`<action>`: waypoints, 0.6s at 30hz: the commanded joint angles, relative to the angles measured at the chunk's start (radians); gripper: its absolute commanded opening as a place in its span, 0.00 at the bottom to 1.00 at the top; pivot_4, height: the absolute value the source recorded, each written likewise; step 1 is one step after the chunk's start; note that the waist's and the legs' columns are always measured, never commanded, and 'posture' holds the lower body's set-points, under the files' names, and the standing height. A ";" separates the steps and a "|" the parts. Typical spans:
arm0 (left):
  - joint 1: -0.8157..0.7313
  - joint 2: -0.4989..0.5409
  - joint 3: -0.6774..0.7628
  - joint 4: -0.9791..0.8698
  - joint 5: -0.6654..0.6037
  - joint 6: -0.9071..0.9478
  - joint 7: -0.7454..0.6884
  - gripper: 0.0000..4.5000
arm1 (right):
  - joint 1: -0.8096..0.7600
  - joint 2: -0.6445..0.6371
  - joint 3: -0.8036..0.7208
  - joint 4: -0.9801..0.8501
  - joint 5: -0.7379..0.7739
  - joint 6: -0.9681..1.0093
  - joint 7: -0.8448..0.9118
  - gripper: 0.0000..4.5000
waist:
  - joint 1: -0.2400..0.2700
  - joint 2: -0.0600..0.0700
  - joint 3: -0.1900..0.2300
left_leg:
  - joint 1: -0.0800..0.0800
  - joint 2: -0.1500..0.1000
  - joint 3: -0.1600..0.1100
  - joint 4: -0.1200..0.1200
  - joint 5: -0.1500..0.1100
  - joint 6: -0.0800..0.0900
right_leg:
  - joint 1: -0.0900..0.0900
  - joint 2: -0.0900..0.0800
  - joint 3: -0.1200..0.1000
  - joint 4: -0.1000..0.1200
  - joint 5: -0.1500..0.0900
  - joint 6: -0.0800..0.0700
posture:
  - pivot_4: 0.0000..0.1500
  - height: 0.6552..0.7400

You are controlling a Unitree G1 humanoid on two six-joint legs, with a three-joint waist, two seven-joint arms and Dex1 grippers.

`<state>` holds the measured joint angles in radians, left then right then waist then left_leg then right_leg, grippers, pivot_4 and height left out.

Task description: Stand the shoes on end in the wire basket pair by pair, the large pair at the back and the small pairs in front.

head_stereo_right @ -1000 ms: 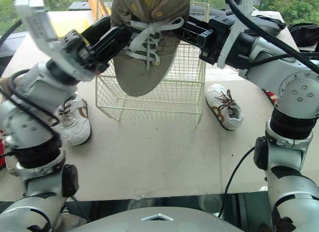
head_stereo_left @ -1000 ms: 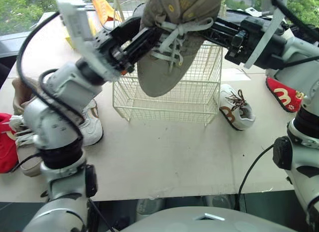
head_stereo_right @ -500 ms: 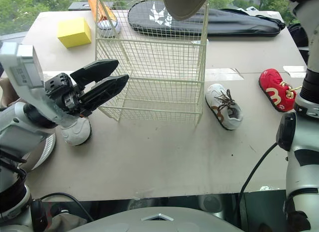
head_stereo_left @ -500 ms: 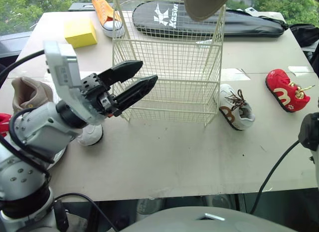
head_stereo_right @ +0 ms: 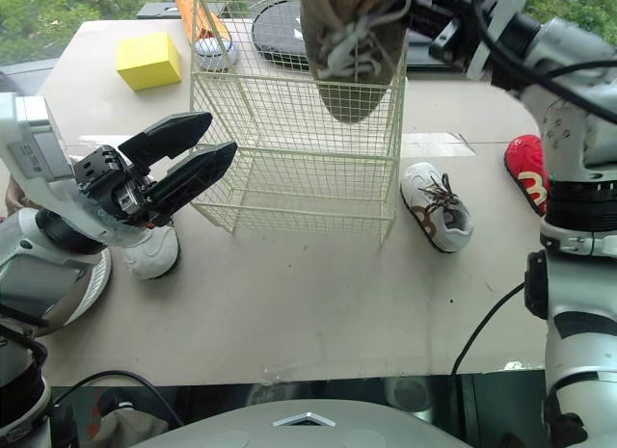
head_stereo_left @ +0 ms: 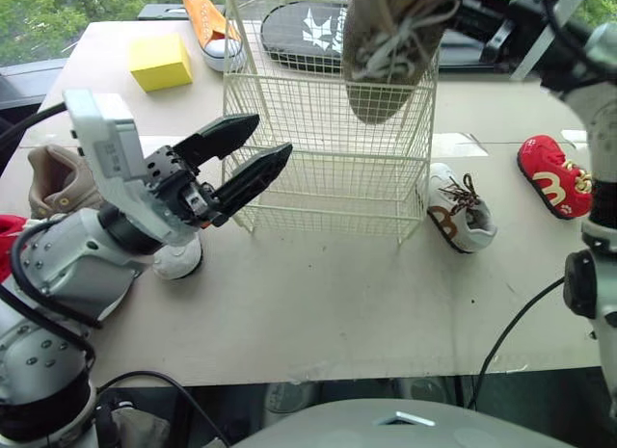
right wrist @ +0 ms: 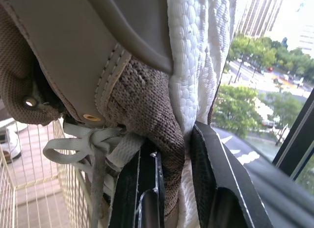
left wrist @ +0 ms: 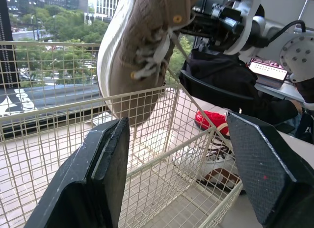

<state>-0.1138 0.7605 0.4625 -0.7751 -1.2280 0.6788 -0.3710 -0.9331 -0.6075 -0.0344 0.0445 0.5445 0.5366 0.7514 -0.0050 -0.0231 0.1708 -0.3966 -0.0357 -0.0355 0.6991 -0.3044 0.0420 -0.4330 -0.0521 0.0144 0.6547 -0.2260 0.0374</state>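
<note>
On the large shoe (head_stereo_left: 386,43): grey-brown knit upper, white laces, off-white sole, brass-coloured eyelets; wire basket (head_stereo_left: 328,169) cream, square grid. One small shoe (head_stereo_left: 461,212) white with brown laces and brown side mark; second small shoe (head_stereo_left: 551,176) red with a pale yellow curled mark. Also a yellow block (head_stereo_left: 160,61), orange shoe (head_stereo_left: 207,14) with white toe cap, black bag (head_stereo_left: 289,43) with white lettering, pale beige table (head_stereo_left: 337,303).

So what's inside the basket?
No shoes on the basket's floor yet. A tan shoe hangs toe-down over it, in the right gripper. Its open sides hide nothing.
</note>
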 commanded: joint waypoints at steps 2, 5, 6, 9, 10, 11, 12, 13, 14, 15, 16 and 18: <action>0.005 0.023 0.031 0.003 0.025 -0.044 -0.031 0.76 | 0.052 -0.011 0.016 0.021 -0.062 -0.044 0.042 0.12 | 0.004 0.000 0.000 | 0.000 0.000 0.000 0.000 0.000 0.000 | 0.000 0.000 0.000 0.000 0.000 0.000 | 1.00 1.00; 0.010 0.033 0.039 0.017 0.035 -0.051 -0.044 0.76 | 0.065 -0.019 0.026 0.032 -0.082 -0.064 0.085 0.43 | 0.005 0.000 0.000 | 0.000 0.000 0.000 0.000 0.000 0.000 | 0.000 0.000 -0.001 -0.001 0.000 0.000 | 1.00 1.00; 0.012 0.035 0.042 0.022 0.037 -0.053 -0.047 0.76 | 0.066 -0.021 0.025 0.034 -0.091 -0.074 0.091 0.55 | 0.004 0.000 0.000 | 0.000 0.000 0.000 0.000 0.000 0.000 | 0.000 0.000 0.000 -0.001 0.000 0.000 | 1.00 1.00; 0.031 0.042 0.059 0.034 0.047 -0.054 -0.051 0.76 | 0.081 -0.043 0.023 0.014 -0.115 -0.112 0.133 0.87 | 0.000 0.000 0.000 | 0.001 0.000 0.000 0.000 0.000 0.000 | 0.000 0.000 0.000 0.000 0.000 0.000 | 1.00 1.00; 0.046 0.042 0.072 0.043 0.055 -0.058 -0.054 0.76 | 0.090 -0.057 0.017 -0.002 -0.116 -0.124 0.155 0.99 | -0.002 0.000 0.000 | 0.001 0.000 0.000 0.000 0.000 0.000 | 0.000 0.000 0.000 0.000 0.000 0.000 | 1.00 1.00; 0.057 0.038 0.086 0.053 0.055 -0.061 -0.052 0.76 | 0.100 -0.070 0.009 -0.017 -0.114 -0.136 0.178 0.99 | -0.003 0.000 0.000 | 0.001 0.000 0.000 0.000 0.000 0.000 | 0.000 0.000 0.000 0.000 0.000 0.000 | 1.00 1.00; 0.069 0.033 0.110 0.069 0.051 -0.063 -0.048 0.76 | 0.113 -0.087 -0.005 -0.036 -0.106 -0.150 0.206 0.99 | -0.004 0.000 0.000 | 0.001 0.000 0.000 0.000 0.000 0.000 | 0.000 0.000 0.000 0.000 0.000 0.000 | 1.00 1.00; 0.084 0.031 0.135 0.084 0.048 -0.065 -0.048 0.76 | 0.125 -0.104 -0.020 -0.052 -0.100 -0.169 0.230 0.99 | -0.005 0.001 0.000 | 0.001 0.000 0.000 0.000 0.000 0.000 | 0.000 0.000 0.000 0.000 0.000 0.000 | 1.00 1.00; 0.100 0.029 0.164 0.100 0.042 -0.064 -0.044 0.76 | 0.137 -0.122 -0.038 -0.064 -0.093 -0.195 0.258 0.99 | -0.006 0.001 0.001 | 0.001 0.000 0.000 0.000 0.000 0.000 | 0.000 0.001 0.000 0.000 0.000 0.000 | 1.00 1.00; 0.116 0.026 0.194 0.115 0.035 -0.062 -0.036 0.76 | 0.150 -0.140 -0.055 -0.081 -0.078 -0.213 0.291 0.99 | -0.007 0.001 0.001 | 0.001 0.000 0.000 0.000 0.000 0.000 | 0.000 0.001 0.000 0.000 0.000 0.000 | 1.00 1.00; 0.141 0.027 0.233 0.134 0.037 -0.057 -0.030 0.76 | 0.168 -0.159 -0.077 -0.114 -0.043 -0.211 0.329 0.99 | -0.007 0.001 0.001 | 0.001 0.001 0.000 -0.001 0.000 0.000 | 0.000 0.001 0.000 -0.001 0.000 0.000 | 1.00 1.00; 0.211 0.031 0.327 0.179 0.044 -0.041 -0.042 0.76 | 0.225 -0.191 -0.126 -0.222 0.067 -0.204 0.432 0.99 | -0.007 0.001 0.001 | 0.001 0.001 0.000 -0.001 0.000 0.000 | 0.000 0.001 0.000 -0.001 0.000 0.000 | 1.00 1.00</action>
<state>0.0643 0.7903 0.6894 -0.6233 -1.1811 0.6408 -0.4090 -0.7273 -0.7714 -0.0918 -0.0639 0.5130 0.3519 1.0945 -0.0119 -0.0219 0.1715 -0.3959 -0.0343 -0.0358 0.6975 -0.3045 0.0420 -0.4328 -0.0514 0.0142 0.6524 -0.2260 0.0374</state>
